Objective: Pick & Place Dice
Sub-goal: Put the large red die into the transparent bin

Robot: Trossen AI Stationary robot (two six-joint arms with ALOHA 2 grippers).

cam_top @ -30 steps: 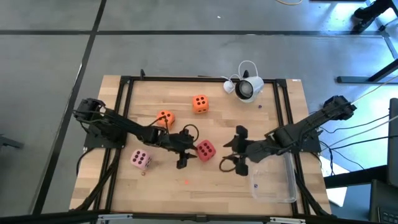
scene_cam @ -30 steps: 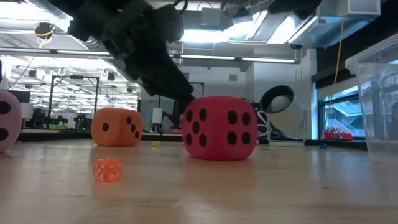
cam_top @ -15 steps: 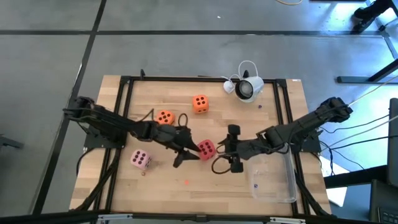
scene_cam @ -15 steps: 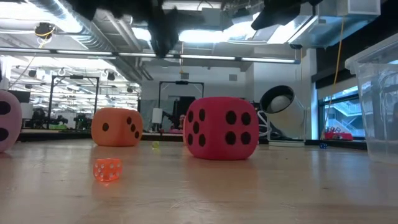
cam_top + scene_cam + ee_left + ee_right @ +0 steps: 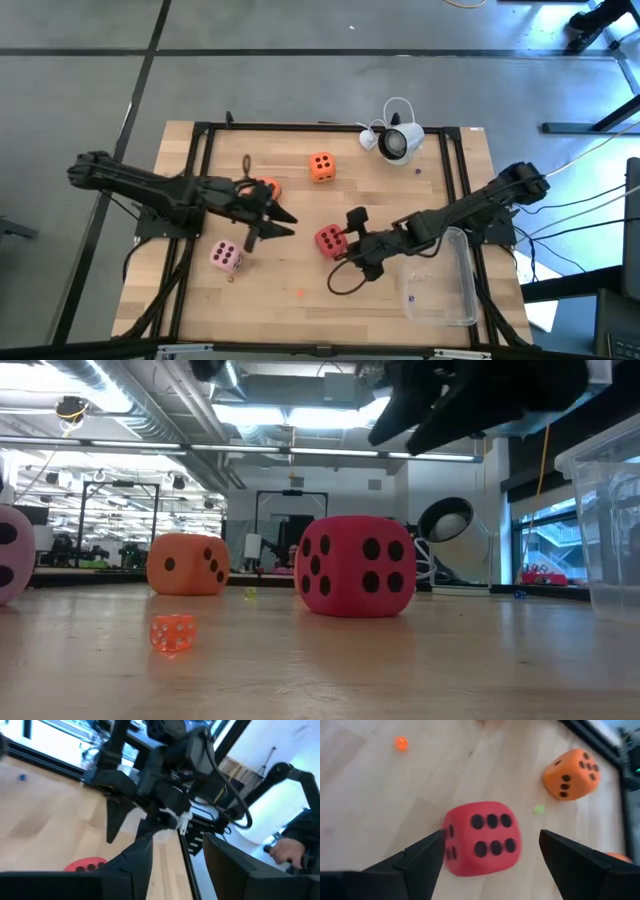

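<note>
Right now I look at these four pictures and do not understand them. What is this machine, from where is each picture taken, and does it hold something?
It is a robot with two dark arms at a wooden table. One picture looks straight down from above, one looks level across the table top, and two come from cameras on the arms' wrists.

On the table lie a red die, two orange dice, a pink die, a tiny orange die, a white camera and a clear plastic box.

The right gripper is open with its fingers well above the red die, not closed on it. The left gripper is open above the table and holds nothing.
</note>
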